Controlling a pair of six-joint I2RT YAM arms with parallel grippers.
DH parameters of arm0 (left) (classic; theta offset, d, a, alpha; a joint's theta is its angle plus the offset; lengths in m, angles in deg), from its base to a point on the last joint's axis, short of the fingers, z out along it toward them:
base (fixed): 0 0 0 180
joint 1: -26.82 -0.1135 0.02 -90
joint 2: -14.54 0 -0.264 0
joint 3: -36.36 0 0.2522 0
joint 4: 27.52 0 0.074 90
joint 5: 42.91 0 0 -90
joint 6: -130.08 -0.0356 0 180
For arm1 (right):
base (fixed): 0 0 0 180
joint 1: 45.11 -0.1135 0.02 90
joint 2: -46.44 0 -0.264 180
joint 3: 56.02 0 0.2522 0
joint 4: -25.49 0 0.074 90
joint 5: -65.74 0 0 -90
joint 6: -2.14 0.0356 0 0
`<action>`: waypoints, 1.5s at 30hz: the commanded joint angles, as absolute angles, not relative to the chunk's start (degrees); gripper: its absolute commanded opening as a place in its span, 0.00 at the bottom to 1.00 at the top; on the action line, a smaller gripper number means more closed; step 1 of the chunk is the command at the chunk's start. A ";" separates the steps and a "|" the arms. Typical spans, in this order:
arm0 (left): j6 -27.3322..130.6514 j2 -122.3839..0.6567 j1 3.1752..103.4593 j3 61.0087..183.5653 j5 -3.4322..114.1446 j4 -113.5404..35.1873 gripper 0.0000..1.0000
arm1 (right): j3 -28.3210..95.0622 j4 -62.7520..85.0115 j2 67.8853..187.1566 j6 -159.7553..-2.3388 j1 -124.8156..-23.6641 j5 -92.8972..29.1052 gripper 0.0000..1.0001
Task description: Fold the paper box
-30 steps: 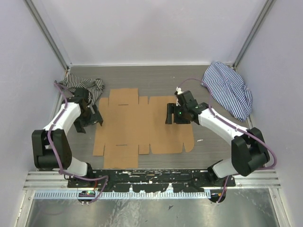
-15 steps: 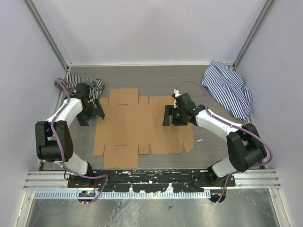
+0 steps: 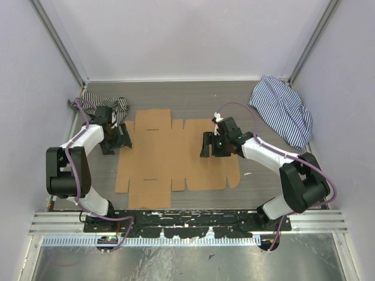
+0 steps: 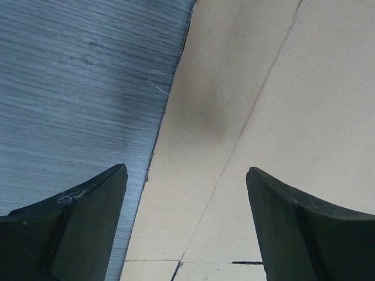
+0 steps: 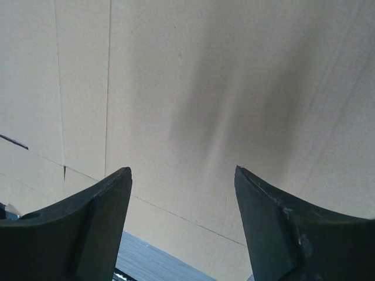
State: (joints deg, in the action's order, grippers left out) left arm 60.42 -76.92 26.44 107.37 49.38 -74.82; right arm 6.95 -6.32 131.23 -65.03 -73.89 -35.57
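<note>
The plain brown die-cut cardboard paper box (image 3: pixel 170 155) lies fully flat and unfolded in the middle of the grey wood-grain desk (image 3: pixel 193 96). Its flaps and tabs are spread out around a wide central panel, with creases and short slits showing across its face. The black two-finger left claw (image 3: pixel 120 139) sits low at the sheet's left edge, toward the far corner. Its wrist view shows the jaws spread wide with nothing between them — one finger (image 4: pixel 76 228) over bare desk, the other (image 4: pixel 304 234) over cardboard, so that the sheet's edge runs up between the two. Whether the fingertips touch the surface cannot be told. The black two-finger right claw (image 3: pixel 206 144) is down over the right part of the sheet, pointing toward the centre, with its white forearm reaching in from the right. Its jaws are likewise wide apart and grip nothing. Both fingers (image 5: pixel 76 228) hang above plain cardboard crossed by faint crease lines, and a sliver of desk shows at the bottom edge of that view, past the border of the sheet. A crumpled black-and-white striped cloth (image 3: pixel 88 98) lies at the far left of the desk, just behind the left claw and apart from the box. A rounded blue-and-white striped cloth (image 3: pixel 282 110) rests at the far right corner — well apart from the cardboard.
</note>
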 commanded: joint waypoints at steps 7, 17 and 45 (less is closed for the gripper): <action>58.61 -81.83 26.25 108.39 49.96 -75.79 0.88 | 7.07 -1.38 134.92 -64.04 -74.12 -34.89 0.72; 58.67 -84.70 28.19 109.45 50.56 -76.80 0.79 | 6.41 0.83 141.06 -63.02 -74.12 -34.01 0.69; 61.95 -74.25 36.19 105.54 56.63 -73.01 0.42 | 5.77 -0.83 142.73 -62.02 -74.12 -31.55 0.64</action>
State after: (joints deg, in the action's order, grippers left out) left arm 60.07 -74.73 34.13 106.65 51.02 -75.89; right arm 8.08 4.44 141.92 -62.21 -73.36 -32.35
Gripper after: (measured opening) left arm 0.427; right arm 0.636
